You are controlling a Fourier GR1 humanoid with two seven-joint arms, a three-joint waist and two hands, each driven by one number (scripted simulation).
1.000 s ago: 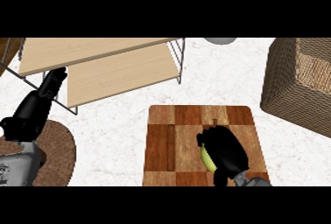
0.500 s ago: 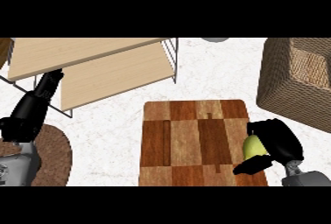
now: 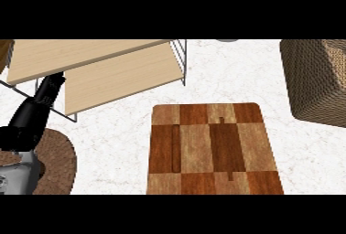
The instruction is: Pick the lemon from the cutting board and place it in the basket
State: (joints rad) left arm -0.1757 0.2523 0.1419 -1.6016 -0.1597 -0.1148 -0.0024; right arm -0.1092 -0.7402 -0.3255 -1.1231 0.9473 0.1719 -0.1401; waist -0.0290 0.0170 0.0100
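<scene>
you see the cutting board (image 3: 213, 148) lying bare of fruit on the pale counter (image 3: 223, 73); the lemon and right hand fall outside your view. the woven basket (image 3: 317, 80) sits at upper right. the left hand (image 3: 40, 103) rests at left, fingers straight, grasping nothing.

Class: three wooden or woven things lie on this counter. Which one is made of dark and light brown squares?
The cutting board at lower centre: a flat chequered block of dark and light wood. The basket at right is woven, and the shelf rack at upper left is plain pale wood.
</scene>
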